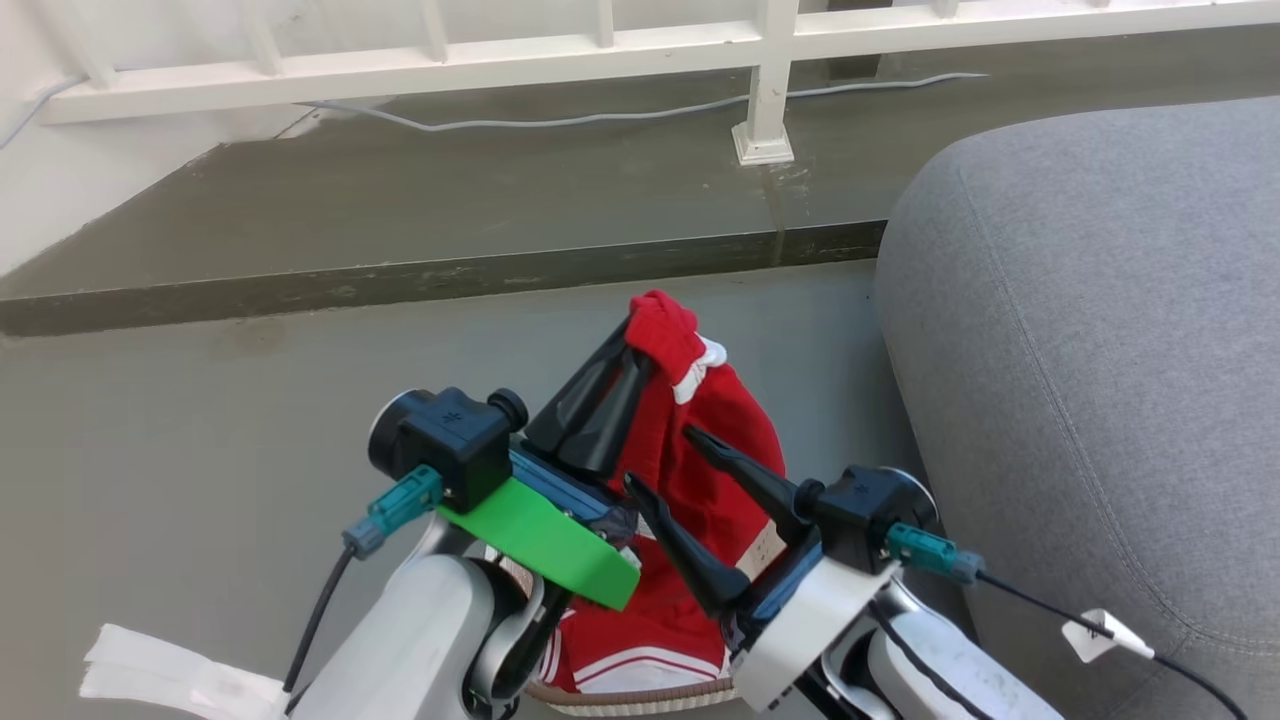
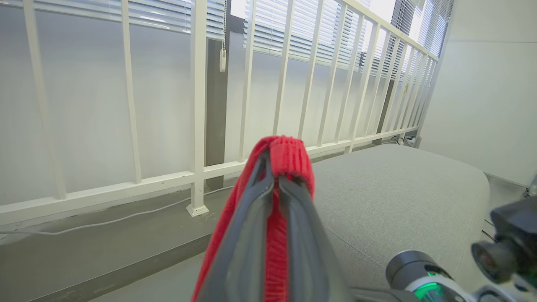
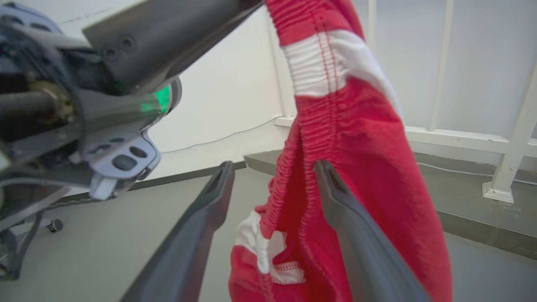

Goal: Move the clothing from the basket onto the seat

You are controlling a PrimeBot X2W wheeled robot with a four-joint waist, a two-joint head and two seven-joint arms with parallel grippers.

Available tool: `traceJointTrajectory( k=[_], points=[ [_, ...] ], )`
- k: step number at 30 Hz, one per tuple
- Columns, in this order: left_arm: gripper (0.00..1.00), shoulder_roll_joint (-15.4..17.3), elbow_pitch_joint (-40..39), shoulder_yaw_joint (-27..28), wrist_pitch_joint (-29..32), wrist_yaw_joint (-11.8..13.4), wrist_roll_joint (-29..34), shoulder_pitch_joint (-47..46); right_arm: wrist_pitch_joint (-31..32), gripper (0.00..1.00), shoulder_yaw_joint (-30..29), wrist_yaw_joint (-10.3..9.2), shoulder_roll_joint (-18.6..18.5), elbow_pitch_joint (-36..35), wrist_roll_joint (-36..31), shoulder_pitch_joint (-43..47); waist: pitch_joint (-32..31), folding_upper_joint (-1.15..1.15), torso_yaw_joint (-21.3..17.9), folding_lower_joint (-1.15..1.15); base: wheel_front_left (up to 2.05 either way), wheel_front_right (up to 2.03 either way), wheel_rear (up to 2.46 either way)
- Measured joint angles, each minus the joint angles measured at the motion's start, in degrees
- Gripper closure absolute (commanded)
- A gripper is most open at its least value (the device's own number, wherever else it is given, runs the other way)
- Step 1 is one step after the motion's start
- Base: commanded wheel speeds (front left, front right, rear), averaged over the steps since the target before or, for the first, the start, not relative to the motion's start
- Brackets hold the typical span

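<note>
The left gripper is clenched on the top edge of a red soft-fabric garment with white trim. Its two long dark fingers are pressed together, and a ribbed fold of the red cloth goes over their tips. The garment hangs down from this grip, in the air in front of the robot and to the left of the large grey fabric-upholstered seat cushion. It does not touch the seat.

Under the hanging garment, at the bottom of the head view, there is the brown woven-look rim of the small cream-white laundry basket. More red cloth with thin white stripes lies inside it. I cannot tell if the lower end of the hanging garment is free of the basket or reaches into it.

The right gripper is lower and beside the garment, with its jaws spread wide and grasping nothing. In the right wrist view a gathered seam of the red cloth hangs between its two fingers, and one finger lies in front of the fabric. I cannot tell if it touches the fabric.

Behind, there is a grey floor, a raised step, a white railing and a thin white cable along it.
</note>
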Motion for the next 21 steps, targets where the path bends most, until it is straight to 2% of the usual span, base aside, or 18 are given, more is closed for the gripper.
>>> traceJointTrajectory(
  k=[10,11,12,21],
  points=[
    [1.00,0.0,-1.5,-1.3,0.5,0.0,0.0,0.0,0.5,0.00,0.3,0.00,0.0,5.4,0.0,-4.1,0.4,0.00,0.9,0.00,0.00,0.00,0.00],
    [1.00,0.0,-1.6,-1.4,0.5,0.0,0.0,0.0,0.5,0.76,0.3,0.00,0.0,5.6,0.1,-4.4,0.4,0.00,1.0,0.00,0.00,0.00,0.00],
    [1.00,0.0,-1.6,-1.6,0.6,0.0,0.0,0.0,0.5,1.00,0.3,0.00,0.0,5.9,0.1,-4.6,0.4,0.00,1.1,0.00,0.00,0.00,0.00],
    [1.00,0.0,-1.9,-1.9,0.8,0.0,0.0,0.0,-0.3,1.00,1.0,-0.04,0.0,7.6,3.2,-5.9,0.7,0.00,1.6,0.00,0.00,0.00,0.00]
  ],
)
